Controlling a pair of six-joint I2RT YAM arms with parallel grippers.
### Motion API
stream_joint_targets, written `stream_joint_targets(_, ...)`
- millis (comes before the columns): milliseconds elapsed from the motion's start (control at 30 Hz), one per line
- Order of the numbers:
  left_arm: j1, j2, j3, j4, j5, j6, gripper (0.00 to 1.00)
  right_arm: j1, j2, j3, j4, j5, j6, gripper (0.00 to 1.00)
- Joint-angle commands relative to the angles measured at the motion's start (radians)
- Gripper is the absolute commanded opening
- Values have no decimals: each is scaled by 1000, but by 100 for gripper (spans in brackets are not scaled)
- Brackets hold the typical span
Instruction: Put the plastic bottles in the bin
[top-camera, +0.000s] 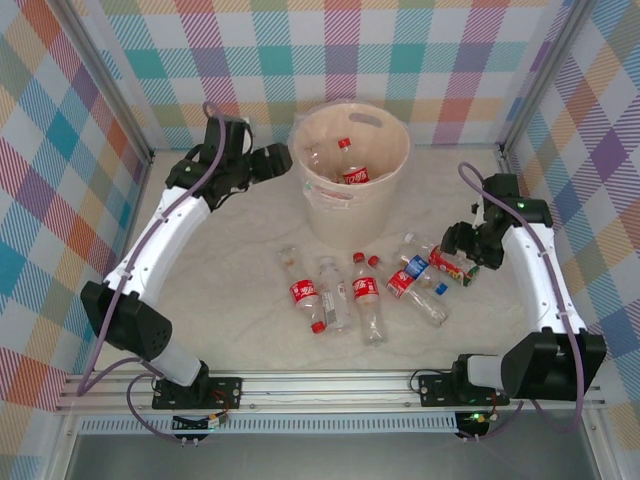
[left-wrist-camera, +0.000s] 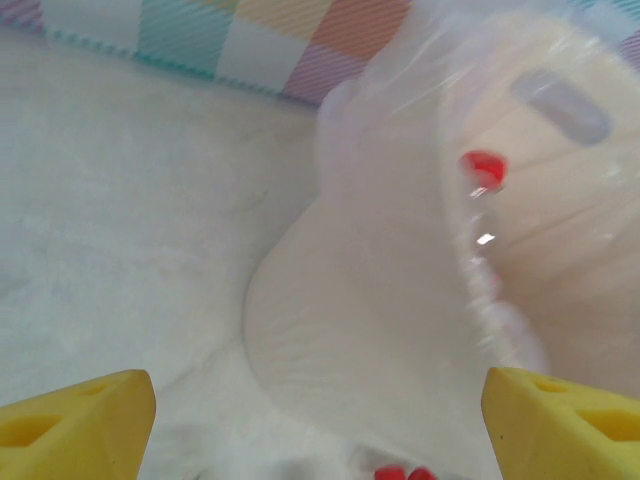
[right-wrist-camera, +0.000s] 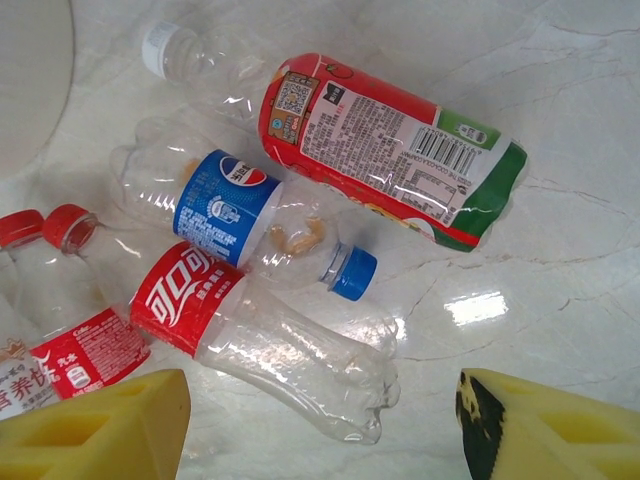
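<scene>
right pincer (right-wrist-camera: 322, 410): spread wide, pinching nothing, hanging well above the right-hand heap of bottles.
nearest bottle: a clear bottle with a red label (right-wrist-camera: 270, 345), its base end between the two fingers and a little ahead of them.
its long axis: slanted, label end up-left, base down-right, closer to running along the line between the fingers than across it; i'd guess the wrist needs a turn before a clean pinch.
beside it: a blue-labelled bottle (right-wrist-camera: 225, 210) touching it, then a fat red-and-green bottle (right-wrist-camera: 390, 150) further out.
left pincer (left-wrist-camera: 318, 400): spread too, empty, up against the left side of the bin (left-wrist-camera: 350, 330).
bin: at the back middle of the surface (top-camera: 230, 260), one red-labelled bottle (top-camera: 352, 170) already inside.
middle row (top-camera: 330, 295): more bottles lying in front of the bin.
nearer arm: the right one, by far, for the heap.
</scene>
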Motion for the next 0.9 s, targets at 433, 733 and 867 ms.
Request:
stream_joint_targets(433,-1,-371,-728,134,102,-361,85,-6,307,73,71,30,-156,87)
stream_joint_targets(733,-46,-418,-727,144,44,-382,85,-8,431,52,119,73,-166,94)
stream_joint_targets(867,-47,-368,-622,88,28,-316,85,-16,487,49,144,65,-157,94)
